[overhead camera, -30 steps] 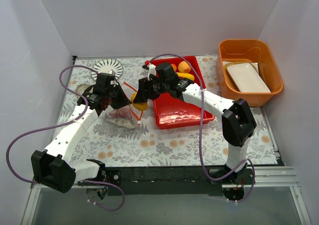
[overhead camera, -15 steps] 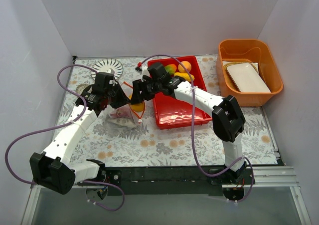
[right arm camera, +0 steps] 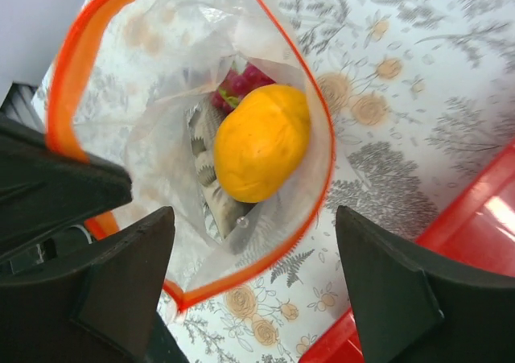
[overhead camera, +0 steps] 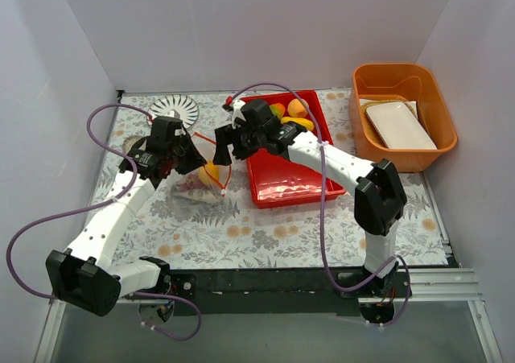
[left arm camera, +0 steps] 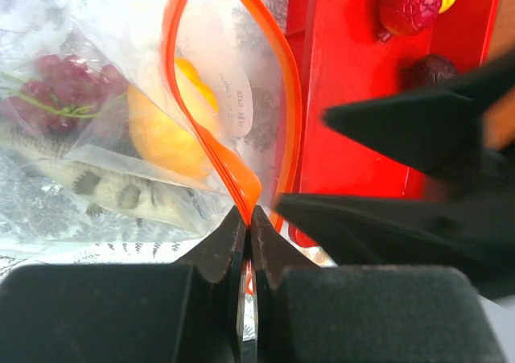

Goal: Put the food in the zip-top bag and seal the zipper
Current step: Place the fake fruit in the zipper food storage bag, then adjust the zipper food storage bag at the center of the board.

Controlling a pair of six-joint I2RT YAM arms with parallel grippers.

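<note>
Right wrist view: right end effector (right arm camera: 253,218) hung wide open, empty, over the bag (right arm camera: 185,41) on the bench (right arm camera: 402,81).
The left end effector (left arm camera: 248,218) pinched the zipper (left arm camera: 287,105); an orange fruit (right arm camera: 261,142) lay inside.

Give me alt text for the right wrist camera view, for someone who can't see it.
An orange fruit lies inside the open zip-top bag, over a silver fish and purple grapes, framed by the open right pincer. The left pincer holds the bag's orange-red zipper at left. A red tray shows at lower right.
</note>
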